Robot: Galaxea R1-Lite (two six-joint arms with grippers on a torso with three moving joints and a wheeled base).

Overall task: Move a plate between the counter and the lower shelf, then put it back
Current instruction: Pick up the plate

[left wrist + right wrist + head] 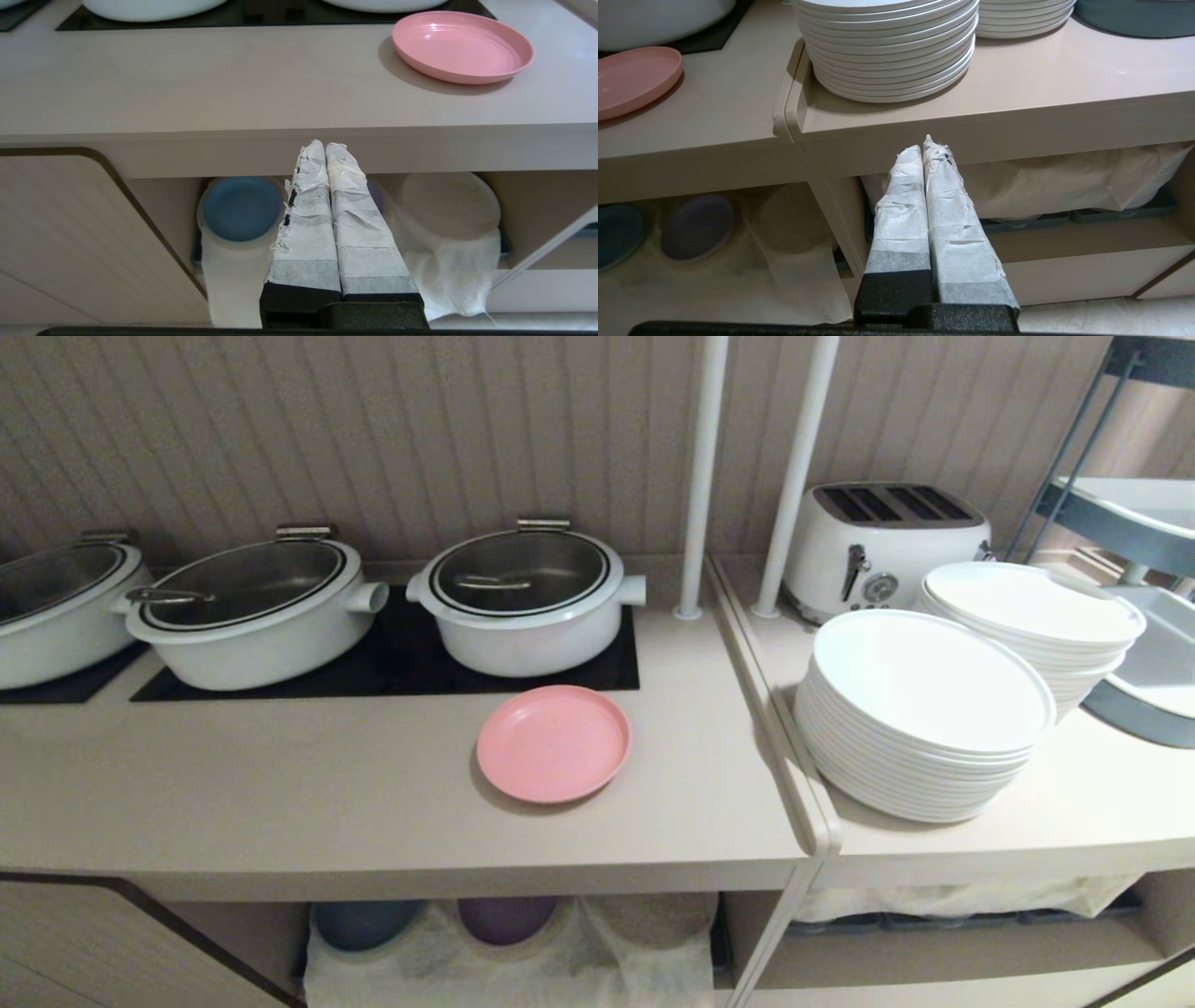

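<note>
The small pink plate lies flat on the beige counter, just in front of the black hob panel; it also shows in the left wrist view as the plate and at the edge of the right wrist view as the plate. Below the counter, the lower shelf holds a white cloth. Neither arm shows in the head view. My left gripper is shut and empty, in front of the counter's front edge. My right gripper is shut and empty too, in front of the neighbouring unit.
Three white pots stand on the hob. A blue plate and a purple plate rest on the cloth in the shelf. Two stacks of large white plates and a toaster stand to the right.
</note>
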